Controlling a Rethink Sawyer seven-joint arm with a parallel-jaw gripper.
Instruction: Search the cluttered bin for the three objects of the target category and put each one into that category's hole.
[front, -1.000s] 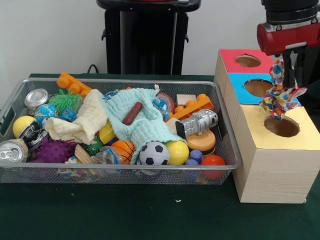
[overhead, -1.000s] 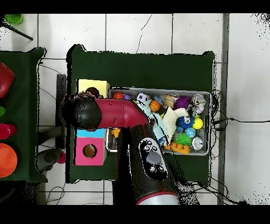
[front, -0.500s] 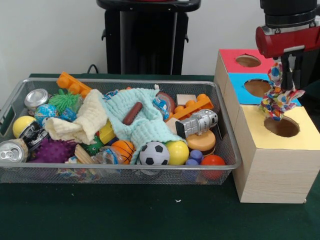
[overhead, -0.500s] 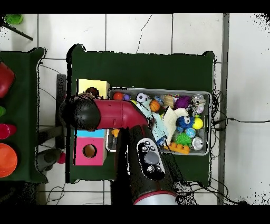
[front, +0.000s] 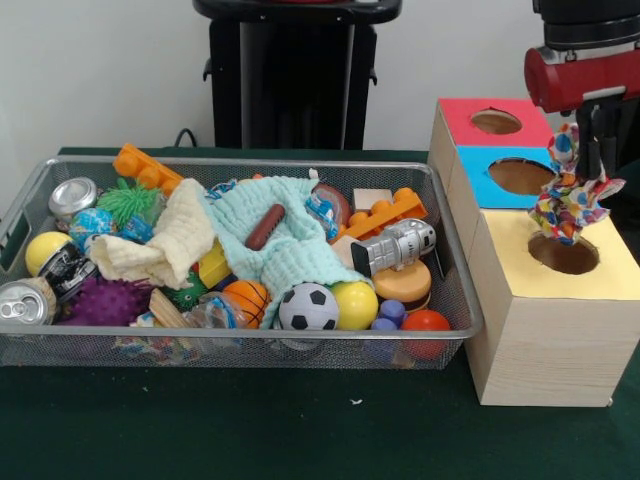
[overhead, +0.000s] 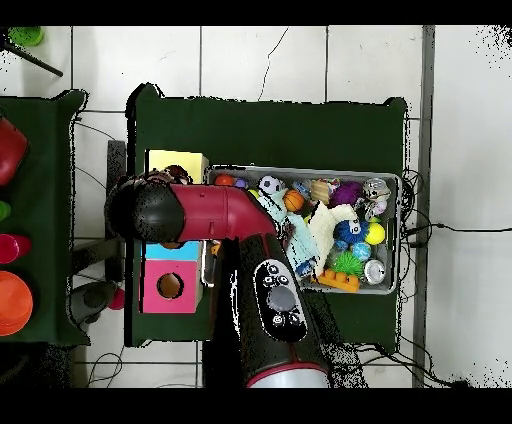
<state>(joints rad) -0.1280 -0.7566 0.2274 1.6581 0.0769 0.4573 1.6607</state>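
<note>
Delivery step, by the look of it: carrying a cloth (front: 571, 200) to the box (front: 545, 335). Hangs just above the yellow hole (front: 563, 253), slightly toward its far right rim. Next calls for centring over that hole, lowering, then letting go. Gripper (front: 592, 135) clenched on the cloth's top, pointing down at a slight tilt. Arm (overhead: 215, 212) reaching across above the box from the bin (front: 455, 285) side.

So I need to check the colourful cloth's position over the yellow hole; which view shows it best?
The front view: the colourful cloth hangs from the hand just above the yellow hole. In the overhead view the arm covers both cloth and hole.
</note>
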